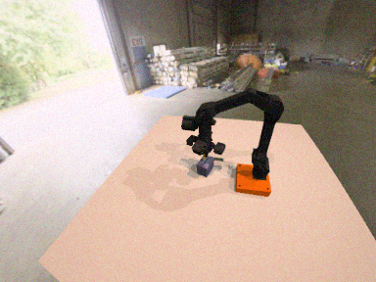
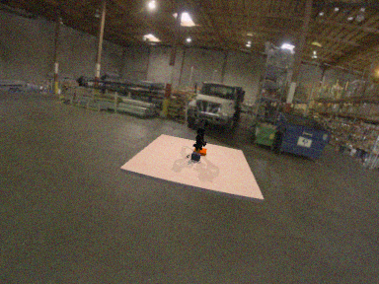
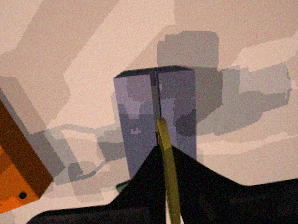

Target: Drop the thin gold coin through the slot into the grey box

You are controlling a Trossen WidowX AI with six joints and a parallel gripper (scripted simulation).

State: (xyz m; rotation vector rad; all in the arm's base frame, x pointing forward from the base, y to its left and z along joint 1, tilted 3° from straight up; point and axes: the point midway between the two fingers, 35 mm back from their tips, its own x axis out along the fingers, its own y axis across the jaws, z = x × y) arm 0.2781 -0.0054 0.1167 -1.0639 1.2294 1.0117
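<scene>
The grey box (image 1: 204, 167) (image 2: 195, 157) (image 3: 134, 117) stands on the table under my gripper. Its narrow slot (image 3: 155, 95) runs lengthwise through the lid in the wrist view. My gripper (image 1: 206, 154) (image 3: 164, 151) is shut on the gold coin (image 3: 170, 180), which shows edge-on as an olive-gold bar. The coin's far end overlaps the slot line, and its edge is turned slightly from the slot. The coin is at or just above the lid; the exact gap cannot be told. The dark-green holder (image 1: 218, 160) (image 3: 121, 186) is beside the box, mostly hidden by my fingers in the wrist view.
The orange arm base (image 1: 252, 184) (image 2: 202, 152) (image 3: 12, 167) stands near the box, on the left in the wrist view. The pale pink table (image 1: 206, 235) (image 2: 227, 175) carries arm shadows around the box.
</scene>
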